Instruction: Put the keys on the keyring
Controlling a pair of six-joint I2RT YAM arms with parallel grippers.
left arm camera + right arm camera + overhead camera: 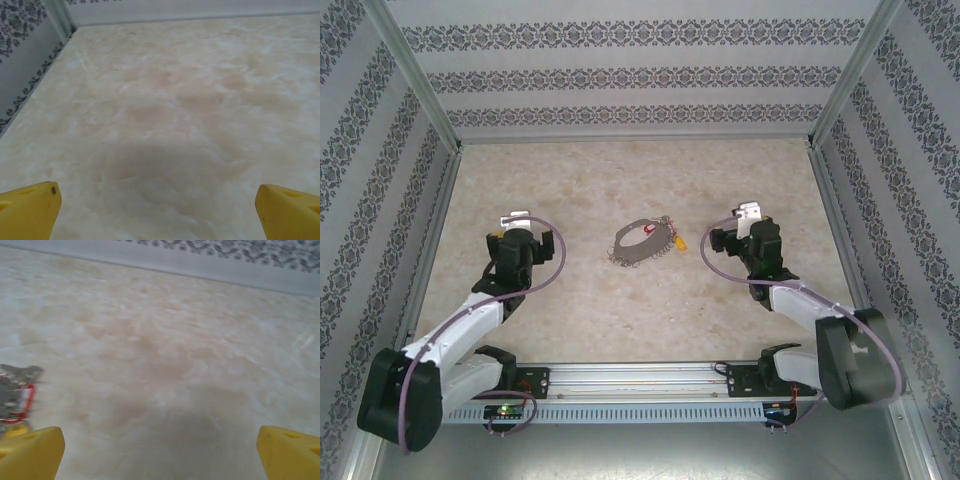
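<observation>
While the spread, empty left gripper point(516, 218) and right gripper point(750, 212) flank the keyring point(642, 246), the key point(683, 243) beside it may skid if pinched.

Table point(620, 320) is presenting a smooth, marble-patterned top with a faint sheen. Keyring point(642, 245) is reading as silvery-grey metal chain, dull in lustre; its tag point(25, 401) is appearing as glossy red plastic. The key point(682, 242) is too small to grade. Fingers point(27, 210) of the left gripper point(159, 212) and fingers point(30, 452) of the right gripper point(160, 452) are showing smooth, matt yellow plastic. Walls point(620, 80) are looking matt and printed. Frame rail point(640, 375) is looking like bare metal.
</observation>
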